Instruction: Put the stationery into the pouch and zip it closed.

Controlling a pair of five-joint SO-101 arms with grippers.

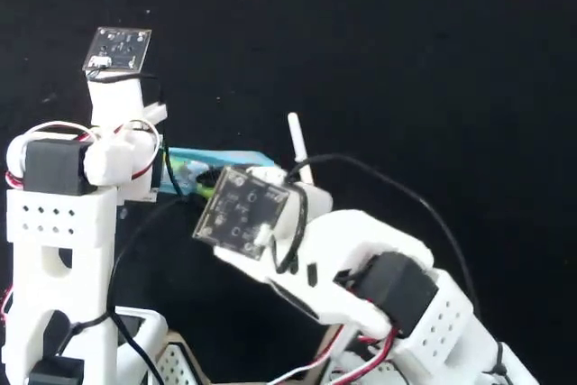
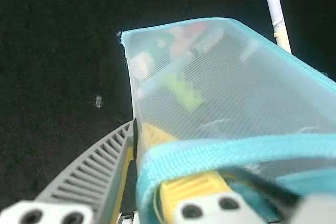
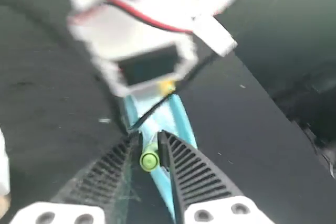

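A translucent teal pouch [image 2: 220, 93] is held up over the black table, with green and red stationery showing blurred through its mesh. My left gripper [image 2: 137, 129] is shut on the pouch's near edge by the teal zip band [image 2: 220, 153]. In the high view the pouch [image 1: 225, 160] sits between the two arms. My right gripper [image 3: 149, 148] is shut on a green marker [image 3: 149, 159], seen end-on, right over the pouch's mouth [image 3: 176, 111]. A white pen [image 1: 297, 146] lies on the table just beyond the pouch, also the white pen [image 2: 273, 3] in the left wrist view.
The left arm's white body and red wires [image 3: 152, 19] hang close over the pouch ahead of my right gripper. The right arm's camera board [image 1: 243, 209] covers the pouch's near end. Black tabletop [image 1: 433, 78] stretches wide to the right and back.
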